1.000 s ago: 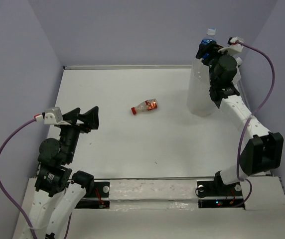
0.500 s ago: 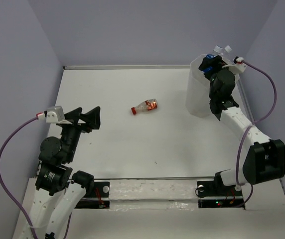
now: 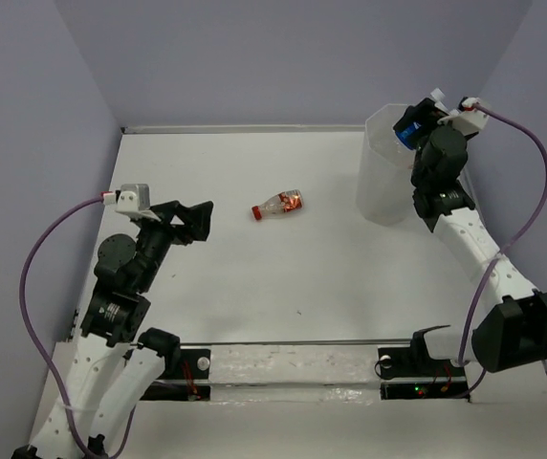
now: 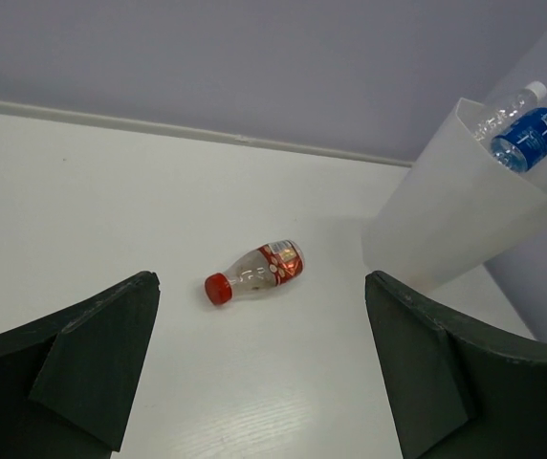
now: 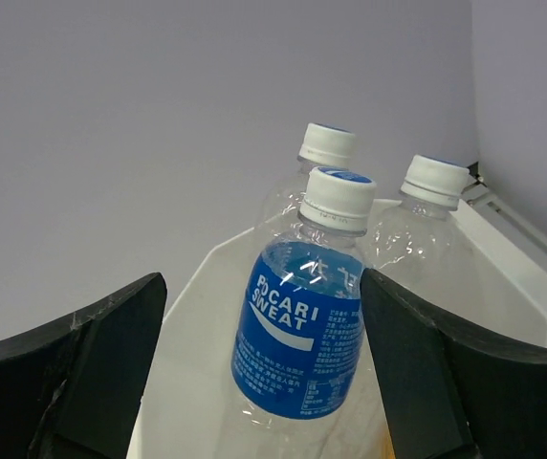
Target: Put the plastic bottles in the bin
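A small clear bottle with a red cap and red label [image 3: 276, 204] lies on its side mid-table; it also shows in the left wrist view [image 4: 257, 270]. My left gripper [image 3: 193, 221] is open and empty, to the left of it and a short way off [image 4: 261, 320]. The translucent white bin [image 3: 381, 182] stands at the far right. A blue-labelled bottle [image 5: 302, 335] stands upright in it with two clear white-capped bottles [image 5: 417, 239] behind. My right gripper [image 5: 262, 296] is open at the bin's right rim [image 3: 421, 124], its fingers wide on either side of the blue-labelled bottle.
Purple walls close the table at the back and both sides. The bin [image 4: 446, 206] stands close to the back right corner. The white table surface [image 3: 283, 277] lies between the arms and the red-capped bottle.
The right gripper has come down from above the bin with the blue-labelled bottle, which now stands inside, and shifted right. The left gripper has moved forward and right toward the red-capped bottle.
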`<action>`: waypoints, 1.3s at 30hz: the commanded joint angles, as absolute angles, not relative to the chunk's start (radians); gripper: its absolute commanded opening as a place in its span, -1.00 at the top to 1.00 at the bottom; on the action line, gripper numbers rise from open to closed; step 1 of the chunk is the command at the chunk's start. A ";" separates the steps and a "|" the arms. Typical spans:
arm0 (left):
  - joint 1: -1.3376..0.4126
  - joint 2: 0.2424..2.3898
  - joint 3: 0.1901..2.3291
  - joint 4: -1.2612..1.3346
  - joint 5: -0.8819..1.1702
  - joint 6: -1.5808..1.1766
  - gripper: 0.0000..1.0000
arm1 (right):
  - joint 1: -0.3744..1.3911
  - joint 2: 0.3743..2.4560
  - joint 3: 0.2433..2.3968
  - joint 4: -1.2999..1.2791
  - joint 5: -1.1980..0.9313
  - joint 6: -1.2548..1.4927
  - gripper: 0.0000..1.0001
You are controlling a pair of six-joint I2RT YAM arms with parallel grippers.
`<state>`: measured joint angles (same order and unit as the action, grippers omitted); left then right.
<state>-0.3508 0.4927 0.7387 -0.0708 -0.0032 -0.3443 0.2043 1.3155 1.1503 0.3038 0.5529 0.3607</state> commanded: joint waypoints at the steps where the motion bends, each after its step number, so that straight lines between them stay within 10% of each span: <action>1: -0.341 0.580 0.747 -0.006 0.130 -0.344 -0.98 | 0.204 1.241 1.155 0.258 0.554 0.281 -0.73; 12: -0.351 0.880 0.799 0.063 0.311 -0.382 -0.98 | 0.204 0.922 0.982 0.095 0.296 0.389 -0.68; 23: -0.691 1.393 1.138 -0.041 0.020 0.038 -0.98 | 0.204 0.663 0.723 0.071 0.008 0.534 -0.65; 39: -0.738 1.957 1.546 -0.201 -0.129 0.320 -0.98 | 0.204 0.411 0.634 -0.094 -0.072 0.451 -0.65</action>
<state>-0.7322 1.9163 1.4284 -0.1810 -0.0765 0.2272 0.2043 0.4221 0.6579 -0.0666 -0.0235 0.4709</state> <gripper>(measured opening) 0.989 0.826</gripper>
